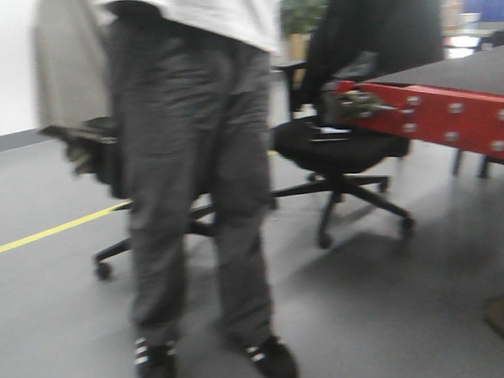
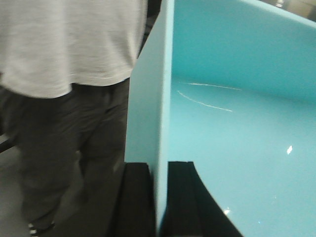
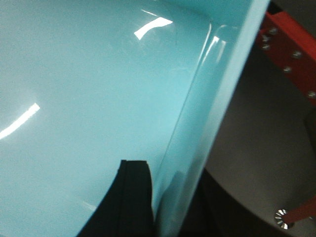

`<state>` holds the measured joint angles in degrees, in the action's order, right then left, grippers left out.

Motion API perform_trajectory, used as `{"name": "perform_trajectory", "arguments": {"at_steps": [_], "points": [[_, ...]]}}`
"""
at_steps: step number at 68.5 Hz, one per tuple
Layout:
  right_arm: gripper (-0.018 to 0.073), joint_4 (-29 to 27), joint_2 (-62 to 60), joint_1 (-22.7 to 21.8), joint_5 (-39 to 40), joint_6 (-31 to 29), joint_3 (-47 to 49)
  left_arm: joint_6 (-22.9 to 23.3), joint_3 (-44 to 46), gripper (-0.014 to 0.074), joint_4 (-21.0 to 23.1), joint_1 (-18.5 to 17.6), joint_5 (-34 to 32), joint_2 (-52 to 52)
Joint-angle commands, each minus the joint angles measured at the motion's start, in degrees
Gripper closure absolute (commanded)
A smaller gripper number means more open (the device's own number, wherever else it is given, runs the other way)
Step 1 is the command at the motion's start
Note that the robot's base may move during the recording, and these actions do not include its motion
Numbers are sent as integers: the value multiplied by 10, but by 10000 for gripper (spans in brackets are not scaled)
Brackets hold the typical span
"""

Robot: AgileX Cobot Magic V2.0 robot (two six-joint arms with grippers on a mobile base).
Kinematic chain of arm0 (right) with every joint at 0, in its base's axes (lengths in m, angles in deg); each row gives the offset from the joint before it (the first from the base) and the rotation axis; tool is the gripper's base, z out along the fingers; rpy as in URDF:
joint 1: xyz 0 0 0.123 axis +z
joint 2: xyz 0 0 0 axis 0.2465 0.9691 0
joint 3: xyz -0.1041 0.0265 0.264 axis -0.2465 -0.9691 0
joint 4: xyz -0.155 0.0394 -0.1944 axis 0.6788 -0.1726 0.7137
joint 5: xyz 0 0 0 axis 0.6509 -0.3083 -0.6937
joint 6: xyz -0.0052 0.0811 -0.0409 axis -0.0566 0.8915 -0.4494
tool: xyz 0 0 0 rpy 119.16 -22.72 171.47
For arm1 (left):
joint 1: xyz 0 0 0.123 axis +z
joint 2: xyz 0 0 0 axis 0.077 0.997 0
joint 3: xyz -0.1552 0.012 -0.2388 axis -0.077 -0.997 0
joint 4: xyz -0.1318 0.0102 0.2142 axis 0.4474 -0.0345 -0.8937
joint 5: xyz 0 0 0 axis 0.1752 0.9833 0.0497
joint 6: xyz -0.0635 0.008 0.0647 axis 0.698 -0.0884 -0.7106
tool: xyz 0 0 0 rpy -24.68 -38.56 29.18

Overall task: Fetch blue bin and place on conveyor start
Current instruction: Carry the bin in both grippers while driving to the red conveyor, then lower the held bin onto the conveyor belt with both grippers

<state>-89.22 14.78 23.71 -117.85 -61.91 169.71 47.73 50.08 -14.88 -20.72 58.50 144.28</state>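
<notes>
While clamped by both hands, the blue bin [image 2: 237, 148] was carried between them. Left hand [image 2: 160, 200]: closed on one wall, a black finger [image 2: 133, 197] on each side. Right hand [image 3: 165, 205]: pinching another wall the same way. Conveyor start [image 1: 468, 66]: dark belt, red front edge [image 1: 450, 117], apart from the bin's rim in the right wrist view. Person in grey trousers [image 1: 192, 158]: standing close ahead. Black office chair [image 1: 342, 147]: just beside the conveyor.

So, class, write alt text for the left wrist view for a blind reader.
The left gripper grips the wall of the blue bin between black fingers, one inside, one outside. A person in dark trousers stands beside it.
</notes>
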Motion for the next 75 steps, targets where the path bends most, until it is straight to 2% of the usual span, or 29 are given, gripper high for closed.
{"name": "perform_trajectory", "arguments": {"at_steps": [1, 75], "points": [[711, 3, -6, -1, 13, -21, 6, 7, 8, 708, 18, -2, -41, -10], [711, 3, -6, -1, 13, -21, 6, 7, 8, 708, 17, -2, -41, -10]]}}
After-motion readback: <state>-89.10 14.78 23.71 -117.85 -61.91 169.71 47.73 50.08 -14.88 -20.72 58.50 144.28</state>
